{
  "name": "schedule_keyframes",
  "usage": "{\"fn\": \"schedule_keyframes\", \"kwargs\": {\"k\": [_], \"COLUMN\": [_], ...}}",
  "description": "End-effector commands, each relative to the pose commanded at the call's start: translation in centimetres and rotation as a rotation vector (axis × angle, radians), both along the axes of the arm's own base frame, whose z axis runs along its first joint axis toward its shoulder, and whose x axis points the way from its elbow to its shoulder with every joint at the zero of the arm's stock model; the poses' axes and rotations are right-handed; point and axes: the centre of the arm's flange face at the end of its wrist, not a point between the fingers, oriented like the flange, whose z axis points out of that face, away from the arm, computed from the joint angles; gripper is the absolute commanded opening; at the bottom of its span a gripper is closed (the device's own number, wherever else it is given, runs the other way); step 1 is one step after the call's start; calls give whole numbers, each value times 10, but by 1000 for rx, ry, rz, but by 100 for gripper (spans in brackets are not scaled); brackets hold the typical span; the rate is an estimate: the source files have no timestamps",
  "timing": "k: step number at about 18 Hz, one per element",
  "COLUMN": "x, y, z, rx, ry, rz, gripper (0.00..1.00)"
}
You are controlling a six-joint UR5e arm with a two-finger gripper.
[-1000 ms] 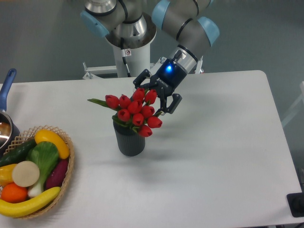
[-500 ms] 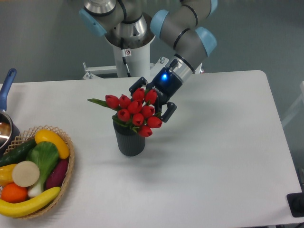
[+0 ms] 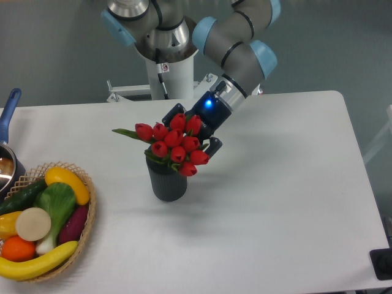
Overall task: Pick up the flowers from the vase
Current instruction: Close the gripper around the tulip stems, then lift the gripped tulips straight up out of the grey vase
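- Right now the gripper [image 3: 191,130] has its fingers spread, one dark fingertip [image 3: 212,146] showing at the right of the bunch and the other peeking out at the upper left behind the buds; nothing is clamped yet.
- Between and in front of those fingers sit the flowers [image 3: 174,146], red buds packed together with a green leaf poking out to the left, stems down in the vase [image 3: 166,180].
- That vase stands upright on the table [image 3: 275,202], left of centre, directly under the bunch.
- Behind the gripper, the wrist shows a blue light, and the arm [image 3: 236,46] slants up and back toward its base.
- Off at the left edge, well apart from the vase, lie a basket [image 3: 82,236] of vegetables and part of a pot [image 3: 7,162].
- The step in hand looks like the approach for the grasp: fingers straddling the bunch, not closed.
- Next, I judge, the fingers need to close on the bunch, preferably low near the stems, and then lift straight up so the vase does not tip or come along.
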Motion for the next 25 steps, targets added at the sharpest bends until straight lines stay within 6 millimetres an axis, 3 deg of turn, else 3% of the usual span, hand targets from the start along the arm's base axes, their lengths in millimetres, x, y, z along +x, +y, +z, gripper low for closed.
{"fn": "schedule_keyframes", "kwargs": {"k": [3,9,13,16,25], "x": [-1,-3,-8,-15,1], "y": [0,-2,-2,3,-1], "z": [1,3,9,36,93], "rx": [1,15,1,-15,-19], "ry": [-2,-11,-45,-61,-86], "rz": [2,10,36,66,121], "gripper": [44,36,37,38,41]}}
